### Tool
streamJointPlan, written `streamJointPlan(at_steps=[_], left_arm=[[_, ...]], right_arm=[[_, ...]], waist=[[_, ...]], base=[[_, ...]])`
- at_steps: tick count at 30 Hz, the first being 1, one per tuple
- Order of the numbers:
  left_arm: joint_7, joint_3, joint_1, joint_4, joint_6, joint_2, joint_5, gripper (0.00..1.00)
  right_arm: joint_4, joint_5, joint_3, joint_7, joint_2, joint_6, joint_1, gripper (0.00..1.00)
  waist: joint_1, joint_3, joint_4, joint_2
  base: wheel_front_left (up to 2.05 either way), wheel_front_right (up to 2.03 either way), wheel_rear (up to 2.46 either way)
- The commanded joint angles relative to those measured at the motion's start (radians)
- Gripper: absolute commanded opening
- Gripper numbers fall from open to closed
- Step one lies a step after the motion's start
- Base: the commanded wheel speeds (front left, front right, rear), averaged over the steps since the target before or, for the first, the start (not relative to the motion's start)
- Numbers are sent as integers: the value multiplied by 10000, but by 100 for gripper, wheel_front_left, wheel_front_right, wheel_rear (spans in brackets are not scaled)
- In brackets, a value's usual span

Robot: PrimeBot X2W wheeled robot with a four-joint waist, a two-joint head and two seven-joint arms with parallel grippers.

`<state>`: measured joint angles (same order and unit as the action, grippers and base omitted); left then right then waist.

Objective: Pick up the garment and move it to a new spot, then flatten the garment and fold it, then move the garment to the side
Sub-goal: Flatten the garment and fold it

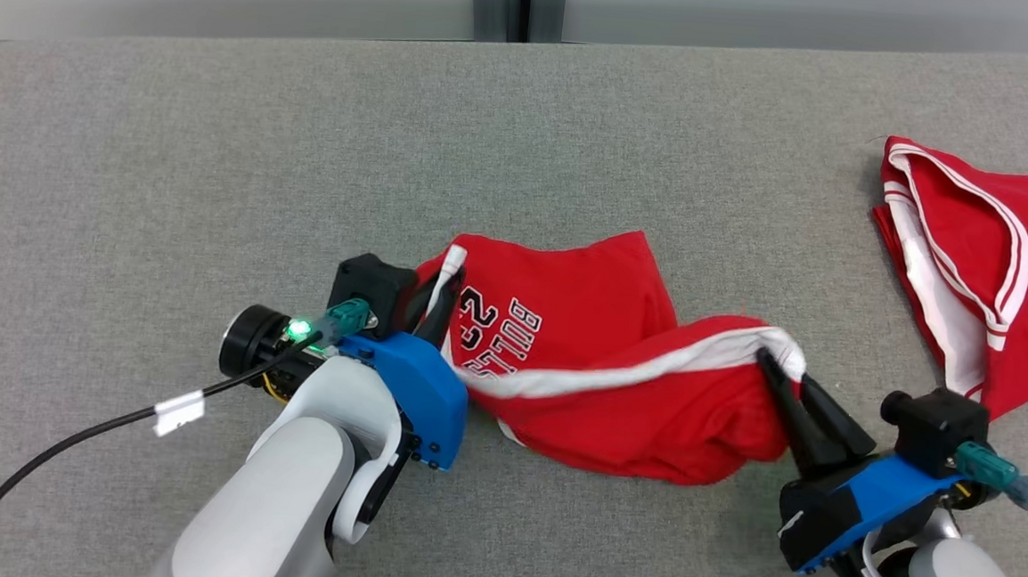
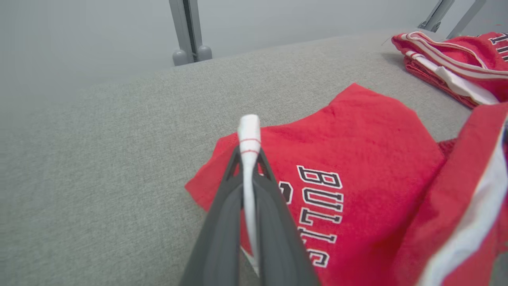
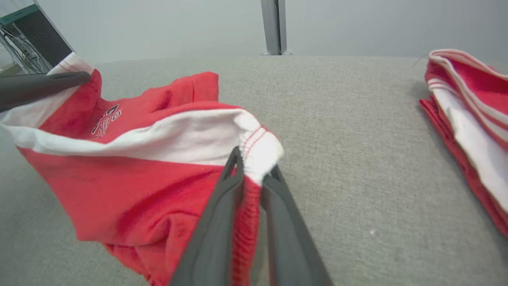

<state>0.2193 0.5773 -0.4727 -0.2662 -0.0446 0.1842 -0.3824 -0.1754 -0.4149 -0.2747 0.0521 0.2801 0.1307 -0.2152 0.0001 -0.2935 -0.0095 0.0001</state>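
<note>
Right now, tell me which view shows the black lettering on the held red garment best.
Left wrist view: the lettering on the garment is close, large and sharp. Head view shows it whole but small and rotated; right wrist view shows a creased glimpse.

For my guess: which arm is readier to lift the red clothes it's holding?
Probably left: the left gripper pinches the white band of the red garment tight. The right gripper holds the other end, with a gap between its fingers.

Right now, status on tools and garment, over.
Left tool shut on garment trim. Right tool shut on its other end. Garment bunched on table. Second red garment apart, far right.
</note>
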Motion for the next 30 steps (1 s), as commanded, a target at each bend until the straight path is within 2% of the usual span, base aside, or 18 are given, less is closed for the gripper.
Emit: streamJointPlan(at_steps=[1,7,10,19,25,30], left_arm=[[-233,-103,64,138,-87,40,55,0],[-1227,-433,95,1004,-301,200,163,0],[-1954,-734,59,2090,-529,371,326,0],[-2874,-1579,-521,4557,-946,658,507,0],[-2752,-1903,-783,5145,-1056,707,294,0],[-2838,-2031,-1489,4456,-731,502,-152,0]], right_arm=[[124,58,55,190,74,3,-146,0],[901,380,412,767,193,2,-263,0],[1979,836,897,973,338,2,-525,0],[4198,1680,1940,302,383,2,-1444,0],[4515,1599,2158,-68,299,2,-1917,0],[3894,1354,1976,-116,465,2,-2842,0]], waist=[[-1,35,0,-1],[-1,381,-11,-1],[-1,807,-27,-1],[-1,1594,75,-1],[-1,1506,111,-1],[-1,973,143,-1]], base=[[0,0,0],[0,0,0],[0,0,0],[0,0,0],[0,0,0],[0,0,0]])
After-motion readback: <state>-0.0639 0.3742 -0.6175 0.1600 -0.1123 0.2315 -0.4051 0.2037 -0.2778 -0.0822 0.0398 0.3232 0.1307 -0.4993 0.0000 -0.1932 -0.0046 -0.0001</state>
